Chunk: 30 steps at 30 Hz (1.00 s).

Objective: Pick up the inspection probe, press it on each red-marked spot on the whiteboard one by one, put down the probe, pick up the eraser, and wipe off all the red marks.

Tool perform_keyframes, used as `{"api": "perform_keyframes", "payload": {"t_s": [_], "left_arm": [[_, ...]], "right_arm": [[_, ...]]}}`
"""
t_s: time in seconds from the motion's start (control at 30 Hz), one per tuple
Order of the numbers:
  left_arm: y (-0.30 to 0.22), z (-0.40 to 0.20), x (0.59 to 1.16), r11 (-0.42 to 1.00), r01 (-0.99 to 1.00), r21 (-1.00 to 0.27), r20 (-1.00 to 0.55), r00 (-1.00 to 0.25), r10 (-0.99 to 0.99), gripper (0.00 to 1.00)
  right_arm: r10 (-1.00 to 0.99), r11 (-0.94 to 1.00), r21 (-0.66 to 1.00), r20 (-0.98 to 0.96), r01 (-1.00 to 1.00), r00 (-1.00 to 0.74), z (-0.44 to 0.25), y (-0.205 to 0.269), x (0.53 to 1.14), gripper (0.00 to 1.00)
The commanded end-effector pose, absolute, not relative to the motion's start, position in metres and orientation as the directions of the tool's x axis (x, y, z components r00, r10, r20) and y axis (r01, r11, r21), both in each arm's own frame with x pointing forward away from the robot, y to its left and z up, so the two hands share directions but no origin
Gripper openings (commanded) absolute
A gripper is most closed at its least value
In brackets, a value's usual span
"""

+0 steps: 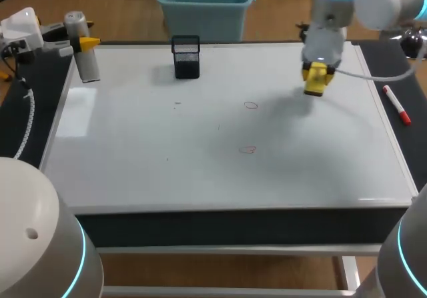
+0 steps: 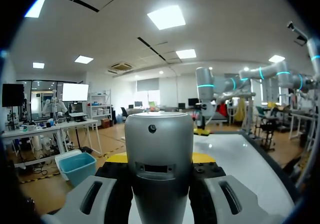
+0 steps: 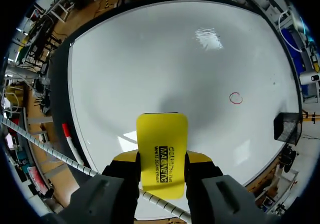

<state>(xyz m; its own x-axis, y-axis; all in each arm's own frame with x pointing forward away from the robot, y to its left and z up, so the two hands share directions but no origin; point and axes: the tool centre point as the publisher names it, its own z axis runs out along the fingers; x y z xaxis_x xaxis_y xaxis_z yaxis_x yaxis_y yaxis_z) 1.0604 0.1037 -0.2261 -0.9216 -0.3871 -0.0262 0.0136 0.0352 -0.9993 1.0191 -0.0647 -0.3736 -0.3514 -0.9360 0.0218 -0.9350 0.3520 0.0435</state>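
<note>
Right gripper (image 3: 161, 170) is clamped on the yellow eraser (image 3: 161, 151), one finger on each long side, with most of the body standing out ahead of the fingers. It is held over the whiteboard (image 1: 133, 158) near the far right corner. Contact with the board: none.

Left gripper (image 2: 159, 166) is closed around the inspection probe (image 2: 159, 149), a silver cylinder, at the whiteboard's far left corner.

The far red mark (image 1: 250, 105) lies right of the board's middle, and the near red mark (image 1: 247, 149) is closer to the front edge. Both are intact, thin open loops. The black holder (image 1: 186, 57) stands at the far edge. The red marker (image 1: 396, 105) lies on the dark surface off the right edge.

Handling, judged:
- Eraser: light, with a rigid smooth shell.
- The side-wall hold looks right.
- It may pivot between the fingers under drag, so keep the wiping face flat and the pressure moderate.
- Thin marks should lift easily.
- Probe: smooth, round and likely heavier.
- Best held mid-body, as now.
- It would roll if laid on its side.
</note>
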Motion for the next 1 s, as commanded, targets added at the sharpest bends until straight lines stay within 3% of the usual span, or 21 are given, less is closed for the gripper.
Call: {"api": "perform_keyframes", "payload": {"t_s": [0.03, 0.33, 1.0], "left_arm": [[0.104, -0.225, 1.06, 0.037, 0.013, -0.999, -0.026, -0.921, -0.388, 0.0], [0.104, -0.225, 1.06, 0.037, 0.013, -0.999, -0.026, -0.921, -0.388, 0.0], [0.104, -0.225, 1.06, 0.037, 0.013, -0.999, -0.026, -0.921, -0.388, 0.0]], "right_arm": [[-0.927, 0.373, 0.062, -0.001, -0.926, -0.374, -0.375, -0.103, 1.02, 0.0], [-0.909, 0.416, 0.062, 0.005, -0.907, -0.417, -0.377, -0.132, 1.022, 0.0], [-0.903, 0.429, 0.047, 0.0, -0.902, -0.43, -0.375, -0.136, 1.022, 0.0]]}}
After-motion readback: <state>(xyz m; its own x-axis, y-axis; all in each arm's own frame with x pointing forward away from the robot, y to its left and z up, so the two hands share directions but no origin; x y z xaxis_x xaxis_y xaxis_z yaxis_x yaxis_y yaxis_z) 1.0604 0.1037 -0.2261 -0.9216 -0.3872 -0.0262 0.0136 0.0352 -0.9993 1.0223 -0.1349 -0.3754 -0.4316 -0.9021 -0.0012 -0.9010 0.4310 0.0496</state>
